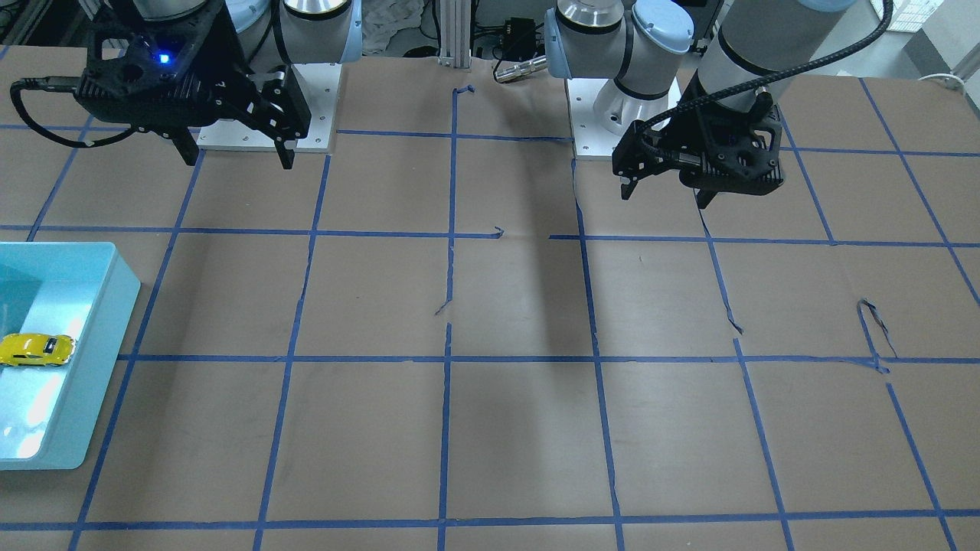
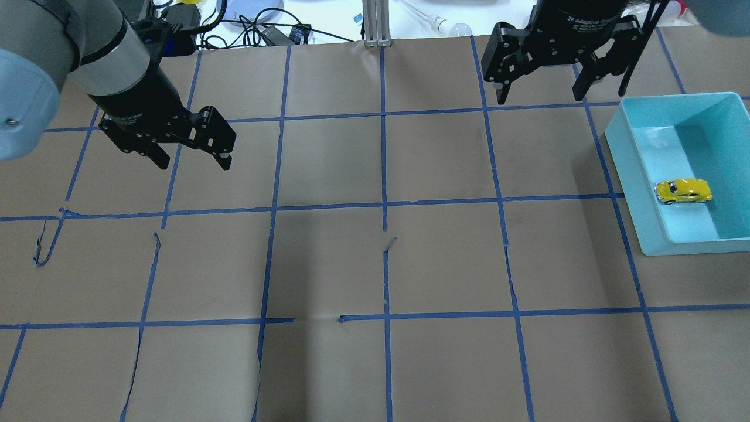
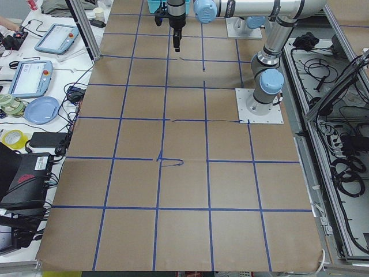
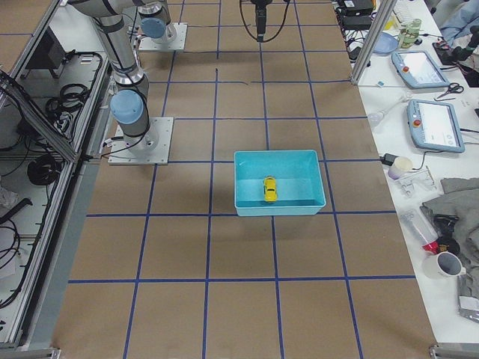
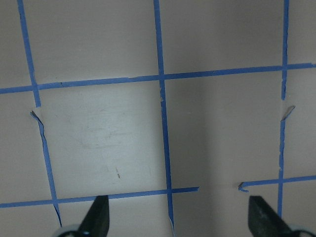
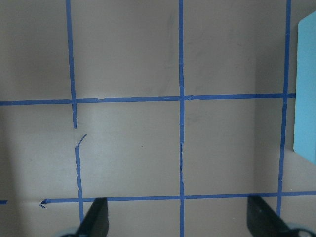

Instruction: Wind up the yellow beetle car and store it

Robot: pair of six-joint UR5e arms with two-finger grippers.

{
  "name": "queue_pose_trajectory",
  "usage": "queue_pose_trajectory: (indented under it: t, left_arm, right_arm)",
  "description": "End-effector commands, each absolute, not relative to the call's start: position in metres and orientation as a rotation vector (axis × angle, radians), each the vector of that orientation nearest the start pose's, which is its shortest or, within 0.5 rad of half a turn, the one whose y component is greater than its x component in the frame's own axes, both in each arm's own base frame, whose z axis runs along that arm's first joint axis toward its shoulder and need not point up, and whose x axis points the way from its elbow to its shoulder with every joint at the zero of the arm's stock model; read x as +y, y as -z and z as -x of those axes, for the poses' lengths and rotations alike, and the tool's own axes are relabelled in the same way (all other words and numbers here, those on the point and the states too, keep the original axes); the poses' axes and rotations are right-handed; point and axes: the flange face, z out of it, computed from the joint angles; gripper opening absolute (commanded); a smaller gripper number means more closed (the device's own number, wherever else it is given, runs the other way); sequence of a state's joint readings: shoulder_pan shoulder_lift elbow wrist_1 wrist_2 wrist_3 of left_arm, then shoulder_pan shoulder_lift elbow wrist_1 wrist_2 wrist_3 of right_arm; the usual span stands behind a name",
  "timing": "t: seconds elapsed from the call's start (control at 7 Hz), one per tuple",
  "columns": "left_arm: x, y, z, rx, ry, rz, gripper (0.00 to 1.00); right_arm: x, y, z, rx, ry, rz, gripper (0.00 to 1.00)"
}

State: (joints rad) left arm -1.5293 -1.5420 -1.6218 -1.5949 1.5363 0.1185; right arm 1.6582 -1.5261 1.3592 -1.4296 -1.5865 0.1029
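On the left side of the overhead view, I have the left gripper [image 2: 193,163] hanging above the brown paper table cover [image 2: 328,264]. Its jaws are spread and there is nothing between them. In its wrist camera, the two dark fingertips [image 5: 98,217] frame only paper and blue tape lines [image 5: 160,98].

Moving right, the right gripper [image 2: 539,98] sits high near the far edge of the table, also spread wide and empty. Its wrist view shows bare paper, with a sliver of the bin at the right edge.

Furthest right is the light blue bin [image 2: 662,146], standing open on the table. The yellow beetle car [image 2: 683,191] rests inside it on the floor, roughly mid-bin and clear of the walls. It looks glossy and bright yellow, with a rounded humped body, dark windows and a glint of silver at the ends. It seems to be on its wheels, and both grippers are well apart from it.
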Motion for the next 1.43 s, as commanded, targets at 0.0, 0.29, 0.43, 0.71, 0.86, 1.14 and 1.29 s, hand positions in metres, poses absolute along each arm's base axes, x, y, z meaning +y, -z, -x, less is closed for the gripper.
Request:
queue_pose_trajectory:
  t: [0.0, 0.29, 0.43, 0.71, 0.86, 1.14, 1.29]
  left_arm:
    - [-0.4771, -0.4769, 0.1165, 3.171, -0.064, -0.123, 1.0]
    - [-0.4791, -0.4803, 0.1129, 3.171, -0.047, -0.111, 1.0]
    - [-0.478, -0.4808, 0.112, 3.17, -0.047, -0.106, 1.0]
    - [-0.4776, -0.4798, 0.1111, 3.169, -0.055, -0.101, 1.0]
    - [-0.4772, -0.4789, 0.1119, 3.169, -0.06, -0.104, 1.0]
    - [-0.4773, -0.4779, 0.1117, 3.167, -0.067, -0.104, 1.0]
    - [-0.4776, -0.4805, 0.1119, 3.168, -0.052, -0.101, 1.0]
  right_arm:
    - [-0.4954, -0.554, -0.1752, 3.151, 0.04, -0.027, 1.0]
    - [-0.498, -0.5516, -0.175, 3.148, 0.049, -0.017, 1.0]
    - [-0.499, -0.5523, -0.1754, 3.151, 0.069, -0.02, 1.0]
    - [-0.4984, -0.5531, -0.1761, 3.143, 0.071, -0.017, 1.0]
    - [-0.4984, -0.5531, -0.1761, 3.143, 0.071, -0.017, 1.0]
    - [-0.499, -0.5523, -0.1761, 3.143, 0.068, -0.024, 1.0]
    - [-0.499, -0.5523, -0.1761, 3.143, 0.068, -0.024, 1.0]
